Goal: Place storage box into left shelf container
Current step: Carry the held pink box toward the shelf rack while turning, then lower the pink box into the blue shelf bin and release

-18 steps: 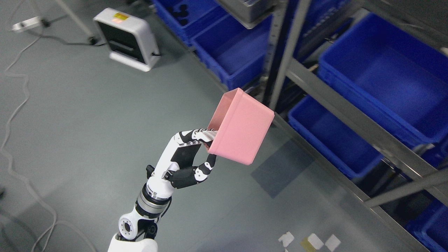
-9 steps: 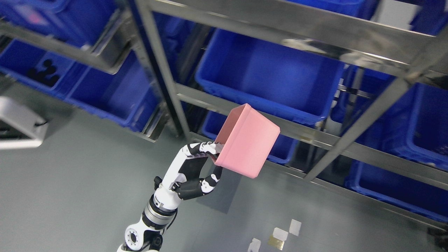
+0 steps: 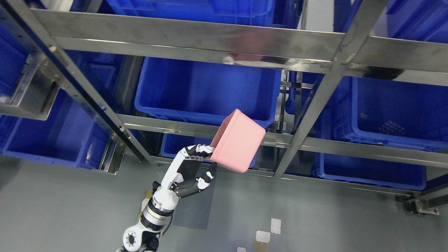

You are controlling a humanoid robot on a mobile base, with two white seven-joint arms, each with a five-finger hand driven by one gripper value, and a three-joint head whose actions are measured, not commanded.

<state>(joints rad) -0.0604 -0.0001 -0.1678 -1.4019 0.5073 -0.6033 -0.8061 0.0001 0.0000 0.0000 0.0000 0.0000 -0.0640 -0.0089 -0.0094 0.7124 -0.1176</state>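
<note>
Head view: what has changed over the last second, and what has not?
Mostly the camera swung: the white device left the picture, and the shelf rack with its blue bins now fills most of it. The left hand keeps the same grip on the pink storage box, tilted as before, now in front of the middle blue bin. Nothing was let go.

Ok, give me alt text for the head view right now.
The left hand holds a pink storage box tilted in the air before a steel shelf rack of blue bins, just below the large middle bin. Grey floor lies beneath.
</note>
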